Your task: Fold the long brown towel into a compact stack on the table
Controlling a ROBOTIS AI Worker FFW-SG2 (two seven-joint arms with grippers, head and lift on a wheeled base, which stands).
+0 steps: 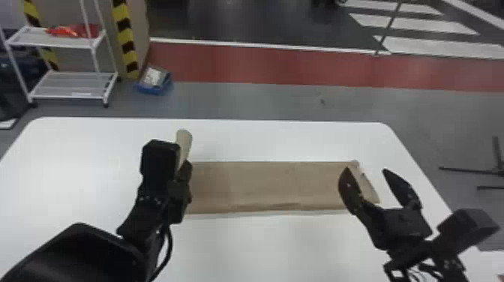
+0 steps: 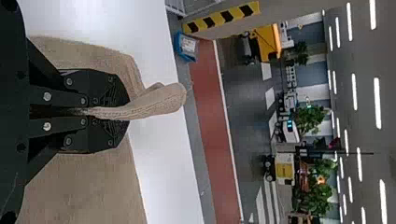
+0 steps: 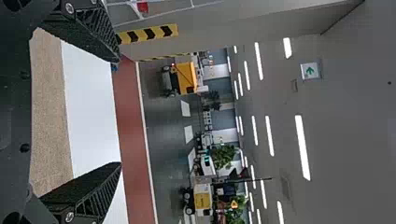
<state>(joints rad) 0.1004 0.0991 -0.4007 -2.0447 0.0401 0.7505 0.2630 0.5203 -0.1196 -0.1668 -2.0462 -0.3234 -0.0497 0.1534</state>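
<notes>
Left gripper [image 2: 124, 111]: fingers pressed together, a fold of the brown towel [image 1: 262, 183] pinched between them, a loose flap poking out past the tips. Cloth is seen on both sides of the pinch in the left wrist view, so the hold is probably set in from the towel's left end; that end can't be made out behind the arm in the head view.

From the pinch, the main run of the towel is laid toward the right of the frame, long axis roughly level across the middle of the white table [image 1: 277, 247]. Right gripper [image 1: 366, 169]: fingers spread, nothing held, placed at the towel's right end, right of centre. No cloth is touched there.

Left arm is nearer the left part and is judged the one to be used next; the pinched part likely needs to be brought rightward along the long axis, edges kept lined up. Right end is better reached by the right arm. A skewed fold is the risk if only one corner is pulled.
</notes>
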